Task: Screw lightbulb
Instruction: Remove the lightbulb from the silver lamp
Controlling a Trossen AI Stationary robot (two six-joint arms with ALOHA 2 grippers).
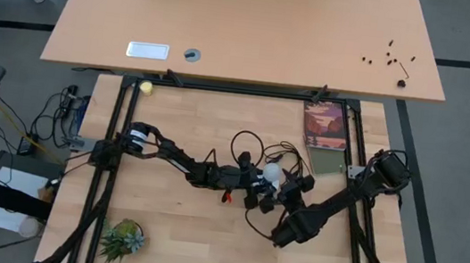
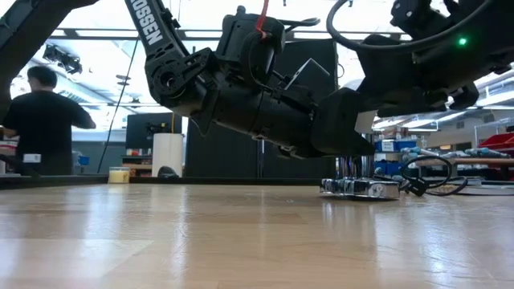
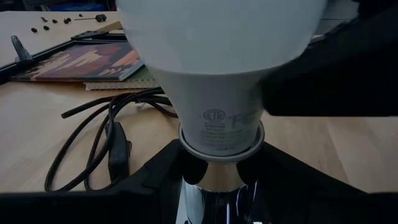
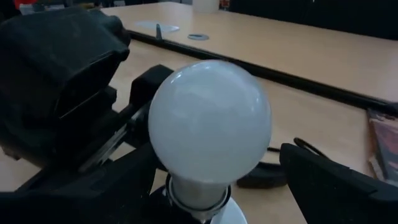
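Observation:
The lightbulb (image 1: 273, 172) stands upright at the table's middle. Its white globe (image 4: 208, 121) is on top and its grey collar (image 3: 221, 134) sits in a silvery socket (image 3: 210, 186). The socket's disc (image 2: 359, 189) rests on the table. My left gripper (image 3: 211, 183) reaches in from the left and is shut on the socket below the bulb. My right gripper (image 4: 211, 180) comes from the near right and is open, one finger on either side of the globe. A gap shows beside one finger (image 4: 336, 180). In the low view the arms hide the bulb. My left gripper pinches the silvery socket's neck (image 3: 210, 177), just under the bulb's collar, between its two fingers (image 3: 158, 171). The fingers come nearly level from the table's left. The socket stands upright with its disc on the table, and the bulb rises above the fingers.
The socket's black cord (image 1: 247, 142) loops over the table behind the bulb. A book (image 1: 326, 125) lies at the far right, a small plant (image 1: 123, 239) at the near left and a yellow jar (image 1: 146, 87) at the far left. A person (image 2: 40, 120) stands beyond the table.

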